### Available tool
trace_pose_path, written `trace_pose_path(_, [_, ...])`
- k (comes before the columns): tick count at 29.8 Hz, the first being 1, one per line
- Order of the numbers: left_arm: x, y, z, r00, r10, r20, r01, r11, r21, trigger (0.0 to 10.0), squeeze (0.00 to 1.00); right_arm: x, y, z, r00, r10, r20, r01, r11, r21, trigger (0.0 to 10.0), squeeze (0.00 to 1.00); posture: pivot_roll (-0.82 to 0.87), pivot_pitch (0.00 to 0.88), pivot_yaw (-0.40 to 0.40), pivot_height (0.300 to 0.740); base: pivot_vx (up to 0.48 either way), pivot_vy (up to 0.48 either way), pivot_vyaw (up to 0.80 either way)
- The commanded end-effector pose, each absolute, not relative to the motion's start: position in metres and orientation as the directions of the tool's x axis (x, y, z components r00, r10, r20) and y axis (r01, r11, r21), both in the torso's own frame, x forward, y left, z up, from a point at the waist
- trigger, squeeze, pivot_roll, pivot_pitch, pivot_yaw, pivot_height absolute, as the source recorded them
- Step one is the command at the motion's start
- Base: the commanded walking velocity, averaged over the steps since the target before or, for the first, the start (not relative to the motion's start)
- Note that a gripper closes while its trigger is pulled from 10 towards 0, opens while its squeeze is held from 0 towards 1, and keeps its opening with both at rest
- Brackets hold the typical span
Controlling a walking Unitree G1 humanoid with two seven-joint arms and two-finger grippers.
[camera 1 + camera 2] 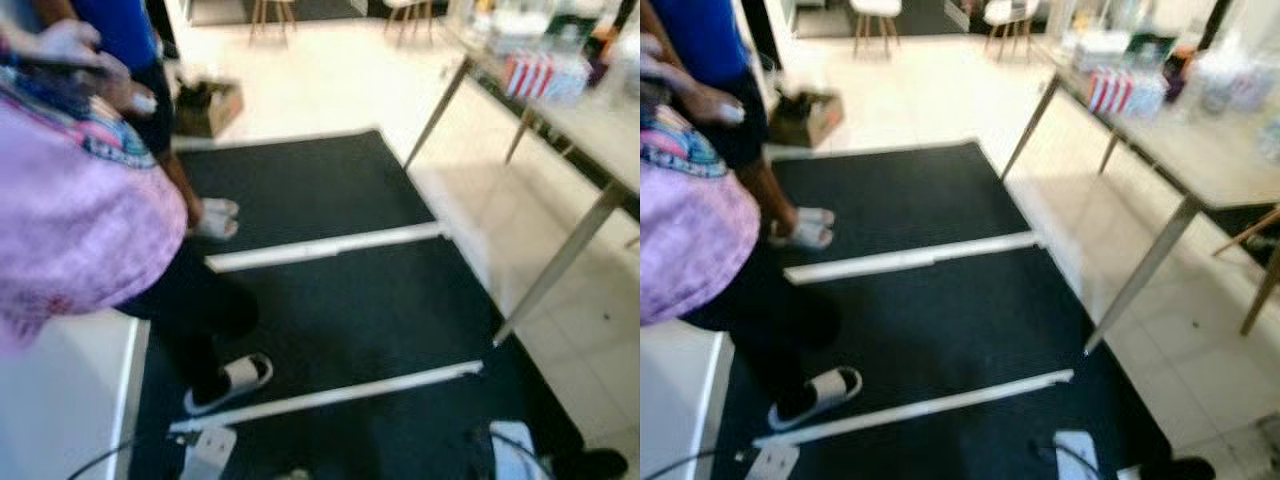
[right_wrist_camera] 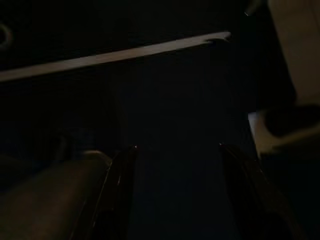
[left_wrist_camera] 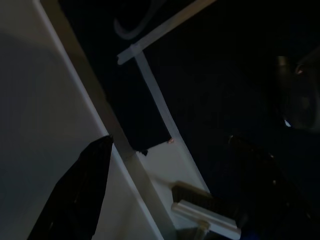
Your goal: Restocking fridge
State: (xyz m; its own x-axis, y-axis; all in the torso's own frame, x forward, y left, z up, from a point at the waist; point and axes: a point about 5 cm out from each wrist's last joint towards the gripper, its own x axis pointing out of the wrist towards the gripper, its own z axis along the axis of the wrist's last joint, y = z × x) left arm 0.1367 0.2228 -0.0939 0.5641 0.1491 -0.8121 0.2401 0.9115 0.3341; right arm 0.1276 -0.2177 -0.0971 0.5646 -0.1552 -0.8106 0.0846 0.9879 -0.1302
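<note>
Left eye view: a black mat [image 1: 340, 300] covers the floor, crossed by two strips of white tape [image 1: 325, 246]. A person in a pink shirt [image 1: 70, 210] stands at the mat's left edge, one foot in a white slipper [image 1: 232, 382] on the mat. Behind, a second person in blue [image 1: 115, 30] stands with white slippers on the mat's far left part. A cardboard box [image 1: 208, 108] sits on the pale tile floor [image 1: 330, 80] just beyond the mat's far edge. To the right of the mat stands a table [image 1: 600, 130] on slanted metal legs, carrying blurred packages [image 1: 540, 75]. The fridge cannot be made out from here.

Right eye view: the same scene, blurred. The table [image 1: 1210, 150] holds red and white packages [image 1: 1118, 92] and some clear containers too soft to identify. Chairs [image 1: 875, 15] stand on the tile far beyond the mat.

Left wrist view: dark. The left tool [image 3: 175, 195] hangs over the mat's edge, where black mat meets a pale surface; its two black fingers [image 3: 75, 195] stand well apart, nothing between them. White tape strips [image 3: 155, 95] cross the mat beneath.

Right wrist view: very dark. The right tool [image 2: 175, 200] hangs above the mat, its fingers [image 2: 117, 195] spread with nothing held. One white tape strip [image 2: 120, 54] runs across the mat beyond them.
</note>
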Motion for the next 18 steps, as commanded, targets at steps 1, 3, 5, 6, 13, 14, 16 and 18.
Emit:
trace_pose_path(1, [0.1323,0.2225,-0.0957,0.550,0.151,-0.822,0.246,0.911,0.332,10.0,0.00,0.1242,-0.2220,-0.0972,0.557,-0.171,-0.813,0.091,0.985,-0.145,10.0,0.00,-0.06,0.073,-0.027,0.740,0.000,0.000,0.80])
trace_pose_path(3, [0.1324,0.2225,-0.0957,0.550,0.151,-0.821,0.246,0.911,0.332,10.0,0.00,0.1245,-0.2221,-0.0971,0.558,-0.172,-0.812,0.093,0.985,-0.145,10.0,0.00,-0.06,0.073,-0.027,0.740,0.000,0.000,0.77])
trace_pose_path(5, [0.1327,0.2224,-0.0956,0.552,0.151,-0.820,0.246,0.910,0.333,10.0,0.00,0.1252,-0.2224,-0.0968,0.561,-0.175,-0.809,0.102,0.984,-0.143,10.0,0.00,-0.06,0.073,-0.028,0.740,0.000,0.000,0.37])
trace_pose_path(6, [0.1332,0.2223,-0.0953,0.556,0.151,-0.817,0.248,0.908,0.337,10.0,0.00,0.1264,-0.2224,-0.0962,0.568,-0.176,-0.804,0.111,0.984,-0.137,10.0,0.00,-0.06,0.072,-0.029,0.740,0.000,0.000,0.00])
trace_pose_path(13, [0.1350,0.2220,-0.0945,0.566,0.152,-0.810,0.250,0.904,0.345,10.0,0.00,0.1293,-0.2221,-0.0947,0.586,-0.171,-0.792,0.125,0.985,-0.120,10.0,0.00,-0.06,0.072,-0.029,0.740,0.337,0.000,0.00])
trace_pose_path(14, [0.1355,0.2219,-0.0943,0.568,0.152,-0.809,0.250,0.904,0.346,10.0,0.00,0.1294,-0.2220,-0.0947,0.587,-0.171,-0.791,0.126,0.985,-0.119,10.0,0.00,-0.06,0.073,-0.029,0.740,0.472,0.000,0.00])
trace_pose_path(16, [0.1355,0.2219,-0.0943,0.568,0.152,-0.809,0.250,0.904,0.346,10.0,0.00,0.1294,-0.2220,-0.0947,0.587,-0.171,-0.791,0.126,0.985,-0.119,10.0,0.00,-0.06,0.073,-0.029,0.740,0.472,0.000,0.00])
trace_pose_path(18, [0.1365,0.2216,-0.0940,0.571,0.152,-0.807,0.249,0.905,0.346,10.0,0.00,0.1290,-0.2219,-0.0949,0.585,-0.170,-0.793,0.130,0.985,-0.116,10.0,0.00,-0.06,0.073,-0.029,0.740,0.472,0.000,0.00])
